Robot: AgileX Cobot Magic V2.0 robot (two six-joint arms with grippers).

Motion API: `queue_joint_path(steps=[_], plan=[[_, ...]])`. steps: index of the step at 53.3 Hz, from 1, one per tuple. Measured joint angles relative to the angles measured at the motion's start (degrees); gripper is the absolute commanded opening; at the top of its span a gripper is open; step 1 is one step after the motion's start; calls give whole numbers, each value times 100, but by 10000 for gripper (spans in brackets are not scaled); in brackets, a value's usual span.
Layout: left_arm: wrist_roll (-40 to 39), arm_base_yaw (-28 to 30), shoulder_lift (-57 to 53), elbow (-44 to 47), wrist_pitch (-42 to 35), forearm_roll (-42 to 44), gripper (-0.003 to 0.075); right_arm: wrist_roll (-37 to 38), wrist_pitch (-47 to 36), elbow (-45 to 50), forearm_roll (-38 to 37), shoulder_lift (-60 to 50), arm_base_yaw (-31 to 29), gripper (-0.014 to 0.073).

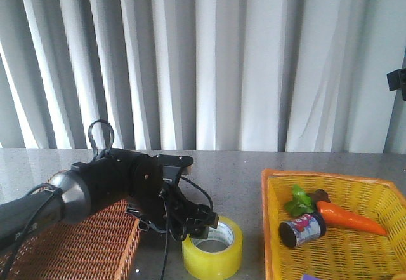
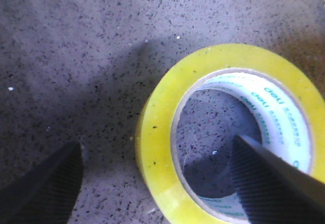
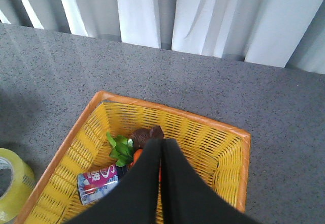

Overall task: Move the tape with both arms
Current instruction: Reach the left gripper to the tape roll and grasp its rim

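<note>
The yellow tape (image 1: pixel 212 253) lies flat on the grey table, its white printed core showing. My left gripper (image 1: pixel 202 229) is down at the roll's near-left wall. In the left wrist view the gripper (image 2: pixel 157 183) is open and straddles that wall of the tape (image 2: pixel 157 132): one finger (image 2: pixel 269 183) sits inside the core hole, the other (image 2: pixel 45 188) outside; neither visibly touches it. My right gripper (image 3: pixel 161 144) is shut and empty, held high over the yellow basket; the tape (image 3: pixel 12 188) shows at that view's edge.
A yellow basket (image 1: pixel 264 216) at the right holds an orange toy carrot (image 1: pixel 352 220), a small can (image 1: pixel 302 229) and green leaves; its rim also shows in the right wrist view (image 3: pixel 167 111). A brown wicker basket (image 1: pixel 95 242) stands at the left under my left arm. Curtains hang behind.
</note>
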Motion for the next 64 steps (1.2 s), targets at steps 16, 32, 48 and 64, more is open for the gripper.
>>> queue_joint_path(steps=[16, 32, 48, 64], plan=[[-5, -54, 217, -10, -81, 17, 576, 0, 12, 0, 0, 0, 0, -9], [-193, -67, 255, -10, -205, 17, 448, 0, 12, 0, 0, 0, 0, -9], [-197, -67, 255, -10, -232, 17, 154, 0, 12, 0, 0, 0, 0, -9], [-195, -67, 255, -10, -263, 61, -3, -5, 12, 0, 0, 0, 0, -9]])
